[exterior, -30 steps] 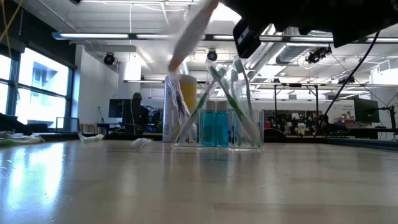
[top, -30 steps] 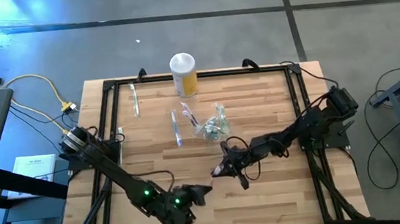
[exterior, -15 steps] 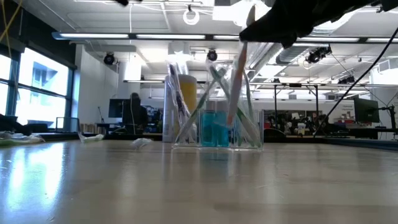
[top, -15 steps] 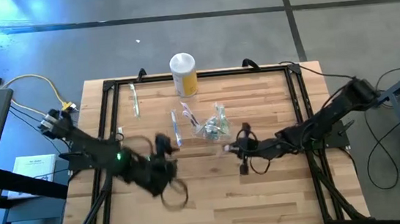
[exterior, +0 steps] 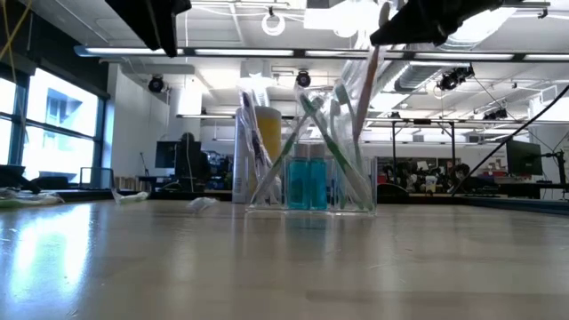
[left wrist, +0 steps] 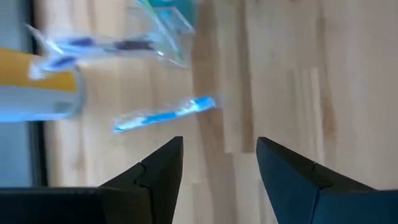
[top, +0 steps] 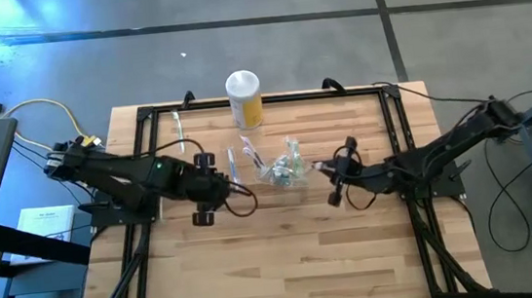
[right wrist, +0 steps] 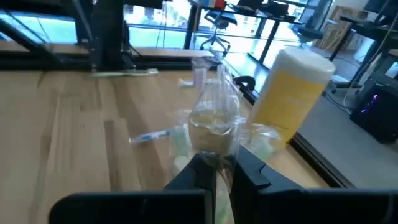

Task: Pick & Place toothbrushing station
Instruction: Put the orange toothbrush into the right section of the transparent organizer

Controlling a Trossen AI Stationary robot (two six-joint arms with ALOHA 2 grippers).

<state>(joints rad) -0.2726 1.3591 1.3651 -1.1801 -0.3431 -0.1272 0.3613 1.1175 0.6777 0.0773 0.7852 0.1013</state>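
The clear plastic holder (top: 286,170) stands mid-table with green toothbrushes and blue bottles in it (exterior: 308,182). My right gripper (top: 324,168) is just to its right, raised, and shut on a clear-wrapped pinkish toothbrush (exterior: 363,89). My left gripper (top: 219,185) is open and empty to the holder's left, raised above the table (exterior: 156,20). Ahead of its fingers a blue wrapped toothbrush (left wrist: 165,114) lies flat on the table (top: 234,172). Two more wrapped toothbrushes (top: 250,154) (top: 178,134) lie on the table. My right gripper pinches the wrapped toothbrush near its upper end (exterior: 377,52) between its two shut fingers (right wrist: 214,167). The toothbrush hangs below the fingers, tilted a little, clear of the table. Its lower end (exterior: 355,133) shows in front of the holder; whether it is inside, I cannot tell.
A tall yellow canister with a white top (top: 244,97) stands behind the holder near the far edge; it also shows in the right wrist view (right wrist: 292,93). A black frame (top: 261,101) runs around the tabletop. Bare wood lies toward the near edge (top: 287,264).
My right gripper has gone toward the far and right edges, to the holder's right, and the toothbrush has swung from a strong slant to hanging nearly upright by the holder. My left gripper has gone from the near edge toward the far edge and left, to beside the blue toothbrush.
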